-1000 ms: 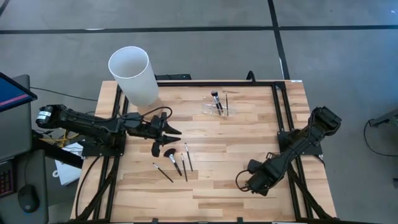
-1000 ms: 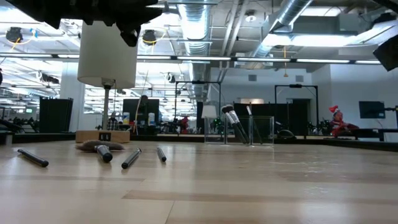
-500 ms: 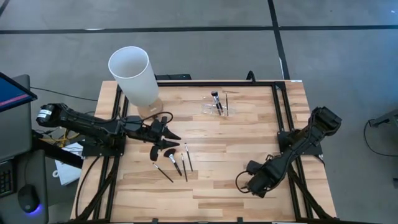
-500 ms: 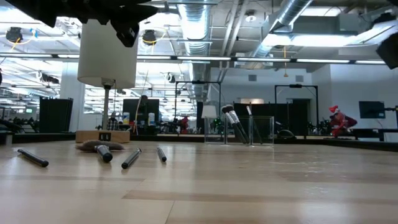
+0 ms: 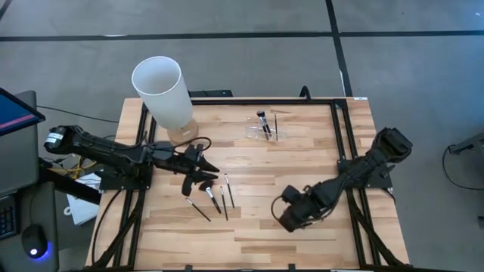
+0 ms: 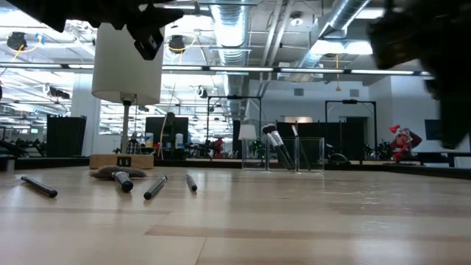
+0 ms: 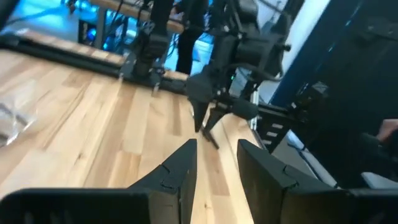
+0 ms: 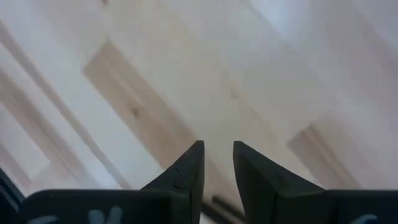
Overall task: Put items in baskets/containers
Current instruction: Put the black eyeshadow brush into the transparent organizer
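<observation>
Brushes just beside left pincer, fingers parted

You are working in a robotics lab or industrial workshop hall, not a home. Look across the wooden table in the low view: bare silver air ducts and pipes run under an open ceiling with long strip lights, and more dark equipment frames stand in rows behind. From above, the table sits in a black metal frame on a grey concrete floor marked with dark lines, and at nine o'clock you have a monitor with a mouse.
</observation>
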Tool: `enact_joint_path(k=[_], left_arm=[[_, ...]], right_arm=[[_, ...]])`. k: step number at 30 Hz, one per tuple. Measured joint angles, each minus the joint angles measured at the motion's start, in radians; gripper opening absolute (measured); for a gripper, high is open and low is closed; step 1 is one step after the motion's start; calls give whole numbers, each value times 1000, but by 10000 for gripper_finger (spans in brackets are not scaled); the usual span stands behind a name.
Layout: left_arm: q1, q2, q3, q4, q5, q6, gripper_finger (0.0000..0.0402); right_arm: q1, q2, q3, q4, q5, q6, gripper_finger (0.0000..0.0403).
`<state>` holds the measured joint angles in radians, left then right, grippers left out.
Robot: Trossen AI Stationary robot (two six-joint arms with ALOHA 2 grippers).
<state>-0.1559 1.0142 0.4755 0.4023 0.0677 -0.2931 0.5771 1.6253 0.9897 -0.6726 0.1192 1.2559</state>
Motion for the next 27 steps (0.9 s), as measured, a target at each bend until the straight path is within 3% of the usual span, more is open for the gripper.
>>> enact_joint_path(k=[7, 11, 20, 23, 27], left_arm=[[30, -16, 0, -37, -17, 27, 113], [29, -94, 0, -51, -15, 86, 113], [8, -402, -5, -152, -15, 154, 113], [-19, -471, -48, -162, -23, 136, 113], [-32, -466, -92, -173, -92, 92, 113]], right_arm=[[-139, 21, 16, 128, -5, -153, 76], [-207, 128, 158, 102, -8, -301, 76], [-322, 471, 672, -261, -33, -500, 76], [-338, 532, 770, -349, -37, -525, 76], [-329, 531, 800, -489, 20, -512, 76]])
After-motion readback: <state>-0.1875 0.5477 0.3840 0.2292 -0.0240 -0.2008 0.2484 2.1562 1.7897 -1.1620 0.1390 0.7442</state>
